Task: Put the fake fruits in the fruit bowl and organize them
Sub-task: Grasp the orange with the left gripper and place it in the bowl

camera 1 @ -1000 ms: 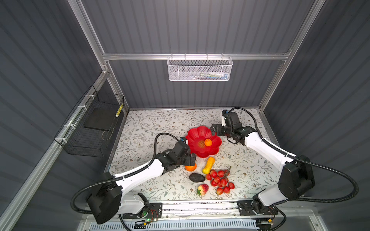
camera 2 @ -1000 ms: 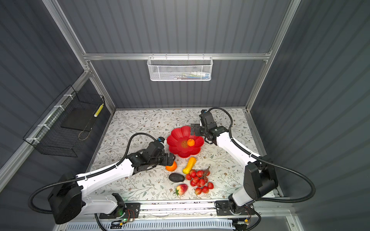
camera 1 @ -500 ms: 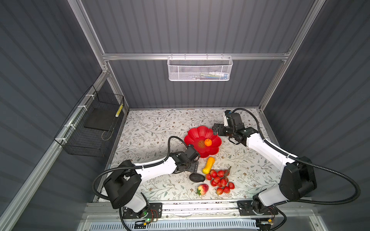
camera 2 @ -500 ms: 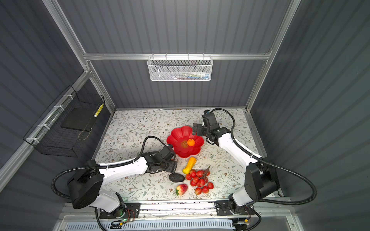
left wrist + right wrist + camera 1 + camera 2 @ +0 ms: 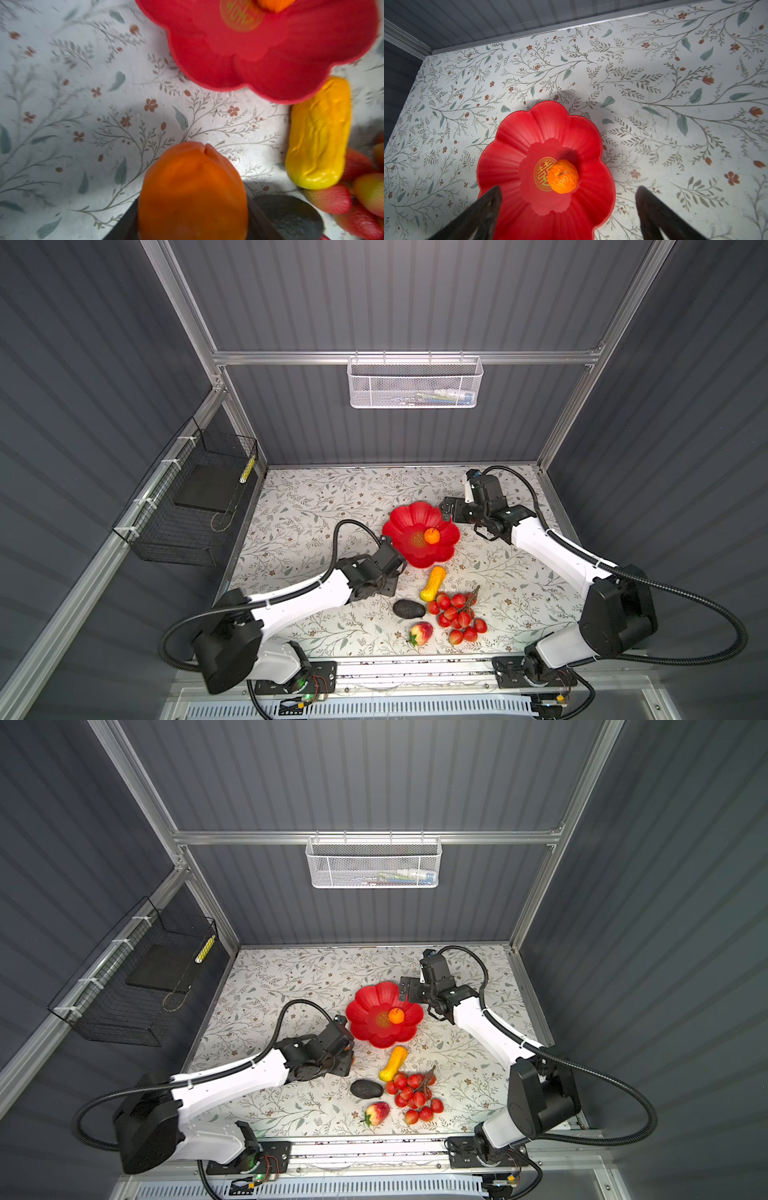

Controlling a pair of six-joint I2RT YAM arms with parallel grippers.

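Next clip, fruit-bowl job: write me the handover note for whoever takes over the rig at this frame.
Left gripper: shut on the smooth orange round fruit, beside the glossy red flower-shaped fruit bowl.
Right gripper: open, empty, at the bowl's opposite rim.
Done: one wrinkled orange round fruit lies in the bowl by its gold emblem.
Left: the held fruit, plus the yellow-orange curved fruit, dark oval avocado, red-yellow strawberry and bunch of small red berries, all on the table outside the bowl.
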